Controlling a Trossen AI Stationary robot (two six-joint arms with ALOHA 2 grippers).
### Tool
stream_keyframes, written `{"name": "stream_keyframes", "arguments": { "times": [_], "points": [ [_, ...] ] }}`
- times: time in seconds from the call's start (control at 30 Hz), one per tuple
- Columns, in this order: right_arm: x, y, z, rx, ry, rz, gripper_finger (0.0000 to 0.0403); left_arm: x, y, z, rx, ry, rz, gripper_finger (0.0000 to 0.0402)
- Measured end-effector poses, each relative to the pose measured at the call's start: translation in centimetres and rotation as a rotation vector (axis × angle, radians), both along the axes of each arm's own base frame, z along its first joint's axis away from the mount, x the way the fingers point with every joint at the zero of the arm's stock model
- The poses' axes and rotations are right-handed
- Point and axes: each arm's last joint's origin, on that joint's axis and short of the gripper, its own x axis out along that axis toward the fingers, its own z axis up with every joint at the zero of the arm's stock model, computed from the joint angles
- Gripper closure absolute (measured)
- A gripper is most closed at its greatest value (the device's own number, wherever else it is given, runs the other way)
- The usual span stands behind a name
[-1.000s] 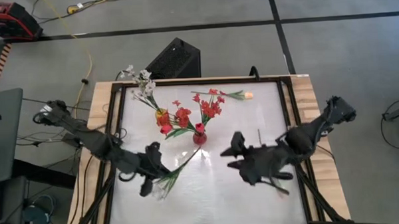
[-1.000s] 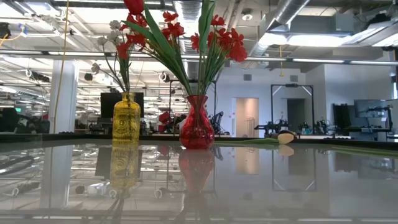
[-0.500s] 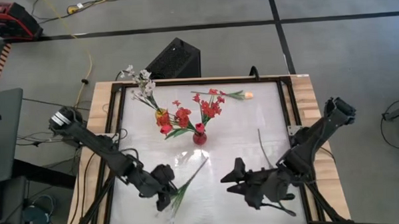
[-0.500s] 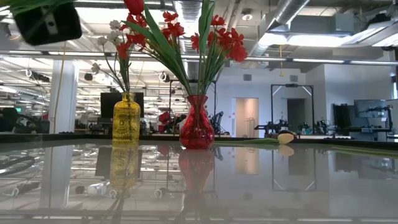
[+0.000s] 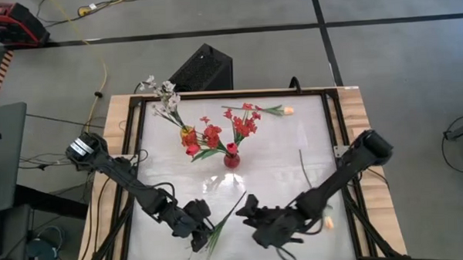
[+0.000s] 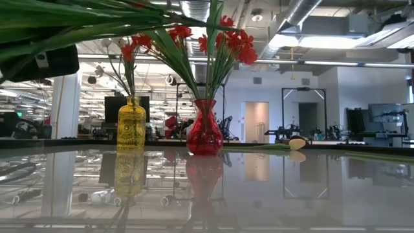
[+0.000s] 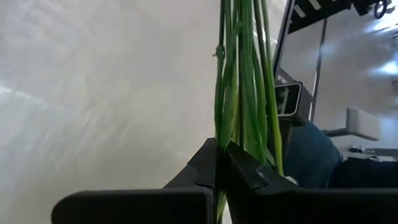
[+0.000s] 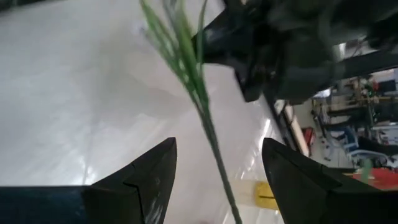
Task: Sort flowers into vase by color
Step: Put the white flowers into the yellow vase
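Observation:
My left gripper (image 5: 202, 230) is near the table's front edge, shut on a long green-stemmed flower (image 5: 228, 211). The flower's stem slants toward the far right, and its leaves (image 6: 77, 19) show high above the table in the low view. My right gripper (image 5: 244, 209) is open just to the right. Its two fingers stand on either side of the stem (image 8: 208, 134) without touching it. A yellow vase (image 5: 188, 135) holds white sprays (image 5: 165, 97). A red vase (image 5: 231, 158) holds red flowers (image 5: 245, 123). My left gripper pinches the flower's bunch of thin green stems (image 7: 229, 134) between its two fingers (image 7: 249, 177). The fingers slant down from the table's left. The flower is lifted clear of the table and runs on past the fingertips.
A peach tulip (image 5: 281, 110) lies at the far edge of the white table. Another green stem (image 5: 304, 167) lies on the right part of the table, and a peach bud (image 5: 327, 221) shows beside my right arm. A black box (image 5: 202, 68) stands behind the table.
Both grippers have come down and toward the table's near edge. My left gripper stayed shut, rolled, and carried the flower along, so the stem now slants more steeply. My right gripper stayed open and moved left until its fingers stand on either side of the stem.

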Motion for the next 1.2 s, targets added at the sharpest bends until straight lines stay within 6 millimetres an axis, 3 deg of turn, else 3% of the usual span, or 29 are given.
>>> {"name": "stream_keyframes", "arguments": {
  "times": [0.13, 0.33, 0.47, 0.83, 1.03, 1.2],
  "points": [
    [2.2, -0.3, -1.9, -0.029, 0.032, -0.042, 0.0139, 0.1, 0.0, 0.1, -0.009, -0.004, 0.011, 0.0401],
    [4.3, -0.9, -3.0, -0.071, 0.040, -0.111, 0.0143, 0.1, 0.1, 0.0, -0.013, 0.003, 0.015, 0.0401],
    [4.4, -0.8, -3.3, -0.101, 0.059, -0.099, 0.0179, 0.2, 0.2, 0.0, -0.011, 0.002, 0.018, 0.0401],
    [4.0, -0.9, -3.7, -0.130, 0.096, -0.118, 0.0357, 0.6, 0.7, 0.1, 0.017, -0.018, -0.068, 0.0401],
    [3.6, -0.3, -3.7, -0.122, 0.102, -0.102, 0.0366, 0.6, 0.7, 0.2, 0.071, -0.050, -0.116, 0.0389],
    [2.9, 0.2, -4.1, -0.076, 0.161, -0.077, 0.0366, 0.9, 1.0, 0.6, 0.118, -0.086, -0.151, 0.0333]
  ]
}}
